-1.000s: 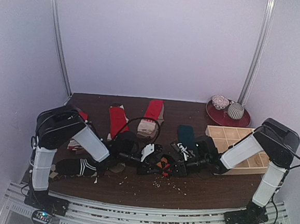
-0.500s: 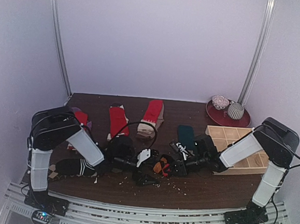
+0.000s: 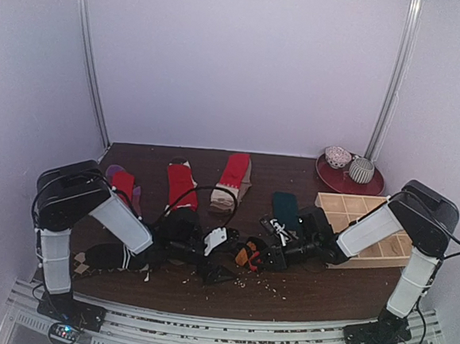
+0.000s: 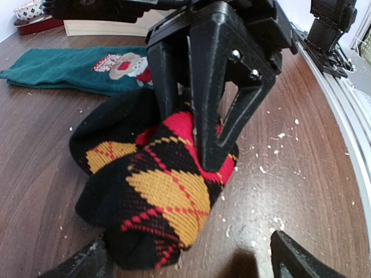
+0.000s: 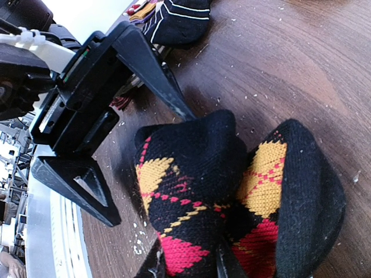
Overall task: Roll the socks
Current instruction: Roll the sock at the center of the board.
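Observation:
The black argyle sock [image 4: 156, 191] lies bunched into a lump on the wooden table, at the front middle in the top view [image 3: 247, 255]. My right gripper [image 5: 191, 263] is shut on a fold of it, and its black fingers [image 4: 214, 104] stand on top of the lump. My left gripper [image 4: 188, 263] is open just left of the sock [image 5: 232, 191], its tips wide apart and off the fabric. The teal monkey sock [image 4: 75, 69] lies flat behind it. Red-and-beige socks [image 3: 234, 176], a red-and-purple sock [image 3: 121, 183] and a striped sock [image 3: 116, 255] lie further left.
A wooden compartment tray [image 3: 369, 231] sits at the right under my right arm. A red plate [image 3: 349, 180] with two small bowls stands at the back right. Pale crumbs are scattered over the table [image 3: 284, 292] near the front rail.
My left gripper has opened, let go of the argyle sock and drawn back to the left. The right gripper has kept its hold and its place.

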Controlling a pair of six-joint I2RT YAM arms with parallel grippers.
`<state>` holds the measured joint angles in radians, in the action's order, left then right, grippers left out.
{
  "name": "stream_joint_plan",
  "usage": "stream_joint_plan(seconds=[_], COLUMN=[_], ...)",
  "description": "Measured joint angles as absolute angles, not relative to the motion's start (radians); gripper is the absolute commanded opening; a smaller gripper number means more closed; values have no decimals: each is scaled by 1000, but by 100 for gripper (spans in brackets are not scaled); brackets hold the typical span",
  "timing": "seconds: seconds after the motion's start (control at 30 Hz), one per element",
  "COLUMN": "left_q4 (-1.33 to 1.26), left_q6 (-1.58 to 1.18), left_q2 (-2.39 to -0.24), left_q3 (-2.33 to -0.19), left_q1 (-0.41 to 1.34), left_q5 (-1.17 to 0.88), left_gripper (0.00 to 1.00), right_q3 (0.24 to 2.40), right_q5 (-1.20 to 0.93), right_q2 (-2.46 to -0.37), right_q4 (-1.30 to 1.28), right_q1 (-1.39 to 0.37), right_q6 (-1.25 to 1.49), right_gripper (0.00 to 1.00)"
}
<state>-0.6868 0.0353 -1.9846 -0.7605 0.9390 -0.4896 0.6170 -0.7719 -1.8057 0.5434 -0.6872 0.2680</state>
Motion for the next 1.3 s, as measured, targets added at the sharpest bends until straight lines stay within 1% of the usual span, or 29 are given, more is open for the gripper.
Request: stream_joint_plan(seconds=[0.33,0.47,0.63,0.7,0.83,1.1,1.3], left_q4=[-696,-700,-710,-710,-722,-739,-759], left_q6=[32,33,28,27,16,5,15], left_q2=[-2015,-2015,-2037,-2047,-2050,-1935,-1887], left_q3=[-814,-815,-836,-841,-831,-679,-699], left_q1=[939,939,939,939,939,939,939], left_q5=[-476,-472,-482,-485,-473,-353,-337], left_gripper=[90,82,81,82,87,89,90], right_q3=[617,617,617,617,617,617,617], right_q5=[-772,-772,-772,-772,-772,-773,-773], right_q2=[-1806,-1806,-1806,-1806,-1806,-1806,-1806], right_q4=[543,543,543,543,543,543,543], right_q1=[-687,-687,-686,-686,-686,-686,-686], right_q6=[267,268,268,267,267,265,265], right_gripper=[20,20,20,20,20,20,20])
